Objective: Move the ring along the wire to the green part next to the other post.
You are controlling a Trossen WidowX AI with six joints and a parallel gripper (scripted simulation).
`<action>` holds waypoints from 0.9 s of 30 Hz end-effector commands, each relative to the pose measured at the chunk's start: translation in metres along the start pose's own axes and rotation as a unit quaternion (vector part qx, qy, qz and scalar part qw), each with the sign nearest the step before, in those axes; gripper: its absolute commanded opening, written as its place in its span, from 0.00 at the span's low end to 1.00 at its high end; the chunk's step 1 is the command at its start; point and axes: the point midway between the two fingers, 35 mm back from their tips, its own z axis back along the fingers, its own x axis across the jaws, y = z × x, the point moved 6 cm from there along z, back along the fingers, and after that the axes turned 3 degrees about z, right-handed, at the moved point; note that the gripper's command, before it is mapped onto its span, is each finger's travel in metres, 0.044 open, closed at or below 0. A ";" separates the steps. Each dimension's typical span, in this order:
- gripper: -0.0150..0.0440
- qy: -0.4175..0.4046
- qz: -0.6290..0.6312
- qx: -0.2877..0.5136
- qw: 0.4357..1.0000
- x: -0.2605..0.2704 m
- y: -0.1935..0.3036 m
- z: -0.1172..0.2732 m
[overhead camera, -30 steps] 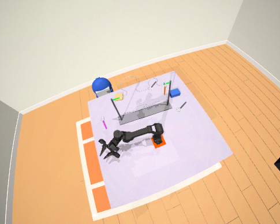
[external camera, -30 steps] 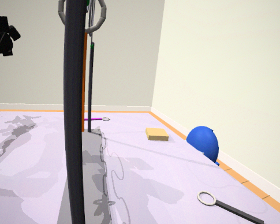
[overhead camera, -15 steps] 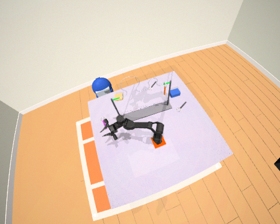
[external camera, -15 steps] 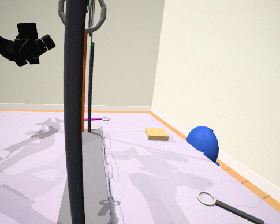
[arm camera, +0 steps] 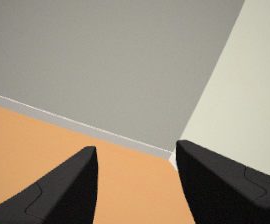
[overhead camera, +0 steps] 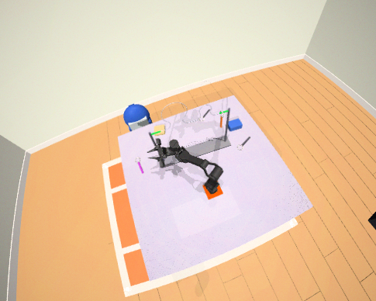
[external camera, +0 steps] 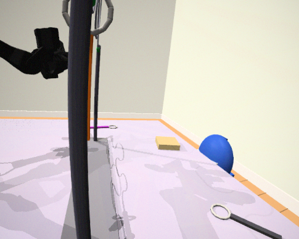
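The ring point(external camera: 110, 19) with its orange handle point(overhead camera: 221, 122) point(external camera: 90, 92) hangs at the green part point(overhead camera: 225, 112) beside the right post point(overhead camera: 227, 126) in the top view; this is the near post point(external camera: 77, 123) in the exterior view. The handle points down. The other green part point(overhead camera: 156, 133) point(external camera: 98, 49) is at the left post point(overhead camera: 152, 138) point(external camera: 96, 92). The thin grey wire arches between them. My gripper point(overhead camera: 149, 154) point(arm camera: 136, 153) is part open and empty, near the left post, far from the handle. In the exterior view the near post hides the fingers.
A magenta-handled ring point(overhead camera: 140, 167) point(external camera: 99, 127), dark-handled rings point(overhead camera: 245, 141) point(external camera: 255, 226), a yellow block point(overhead camera: 159, 129) point(external camera: 167, 143) and a blue block point(overhead camera: 235, 124) lie around the stand. A blue helmet point(overhead camera: 136, 114) point(external camera: 216, 151) is beyond the table edge. The arm crosses the stand's base in the top view.
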 end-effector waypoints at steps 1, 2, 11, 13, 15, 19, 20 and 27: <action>0.53 0.049 -0.022 0.033 0.998 -0.023 0.023 0.035; 0.53 0.061 -0.027 0.041 0.997 -0.027 0.027 0.044; 0.53 0.160 -0.048 0.097 0.981 -0.059 0.061 0.124; 0.53 0.182 -0.053 0.108 0.976 -0.064 0.067 0.143; 0.53 0.205 -0.058 0.119 0.970 -0.067 0.072 0.163; 0.53 0.250 -0.068 0.140 0.956 -0.071 0.081 0.201; 0.53 0.261 -0.071 0.145 0.952 -0.071 0.083 0.211; 0.53 0.340 -0.089 0.175 0.920 -0.065 0.092 0.278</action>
